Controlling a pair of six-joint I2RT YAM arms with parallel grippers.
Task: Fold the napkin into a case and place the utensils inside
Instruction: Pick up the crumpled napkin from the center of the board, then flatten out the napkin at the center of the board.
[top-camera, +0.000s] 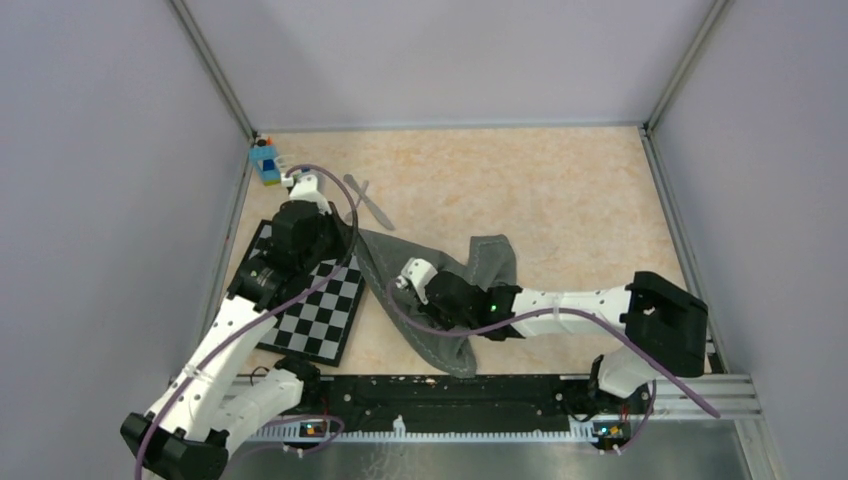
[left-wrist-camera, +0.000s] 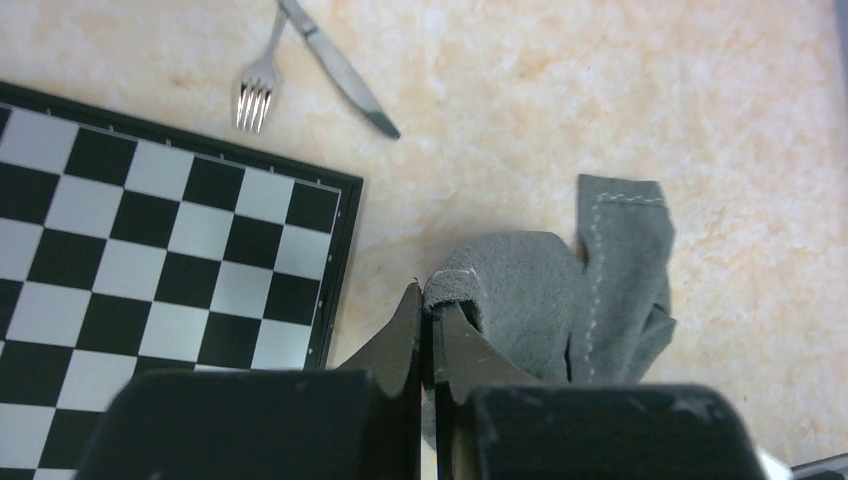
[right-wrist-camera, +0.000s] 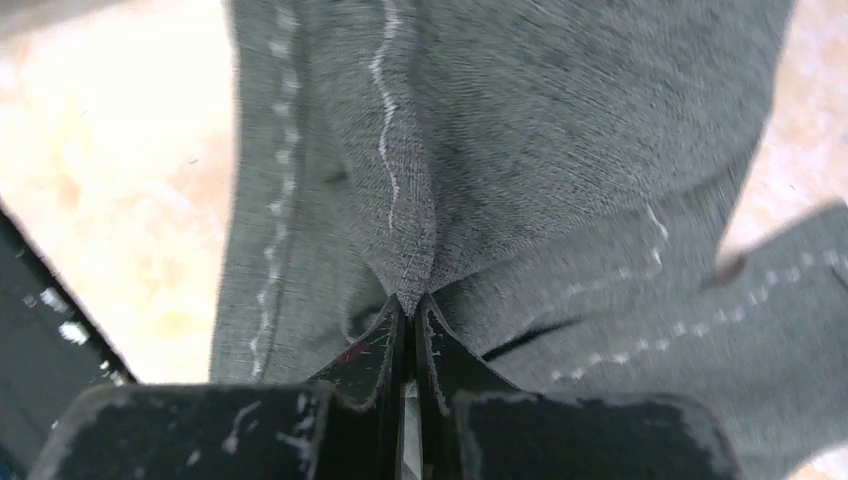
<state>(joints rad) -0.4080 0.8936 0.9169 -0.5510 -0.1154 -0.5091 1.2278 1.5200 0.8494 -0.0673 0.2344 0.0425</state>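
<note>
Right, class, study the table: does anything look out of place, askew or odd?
Yes. The napkin is bunched and twisted, not flat, pinched by the left claw and the right claw. The checkered mat sits askew, the fork and knife overlap at an angle beyond it, and a blue brick block sits in the far left corner.

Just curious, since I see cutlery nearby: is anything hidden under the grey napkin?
Around the napkin bare table and the checkered mat show. The fork and knife lie in the open, apart from it. Whatever its bunched folds cover is hidden.
</note>
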